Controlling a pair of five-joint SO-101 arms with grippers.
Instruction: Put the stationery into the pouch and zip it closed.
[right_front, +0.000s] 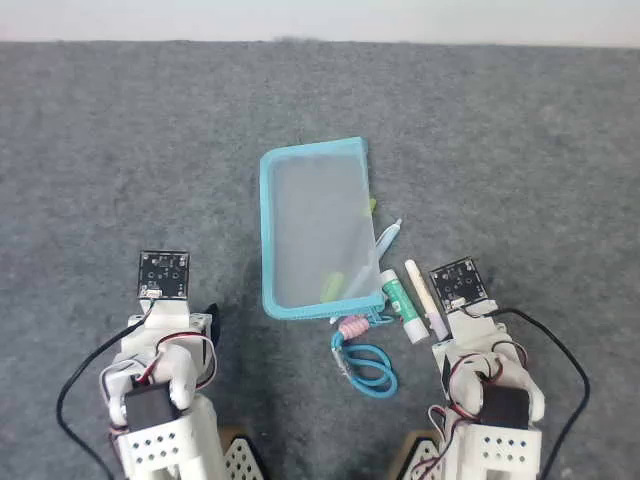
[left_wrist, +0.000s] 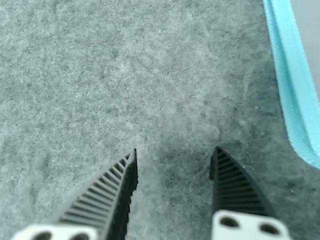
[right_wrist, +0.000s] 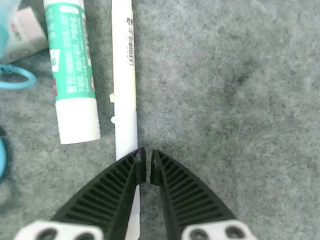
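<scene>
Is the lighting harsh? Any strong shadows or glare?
High view: soft, even light; the pouch casts only a faint shadow beside it, no glare. Left wrist view: a dim shadow on the mat near the left end effector. Right wrist view: the white pen looks bright, not blown out.

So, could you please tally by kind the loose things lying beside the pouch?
pens: 2, one pale blue and one white
glue stick: 1
pink item: 1, kind unclear
teal loops: 1, kind unclear
Total: 5
</scene>
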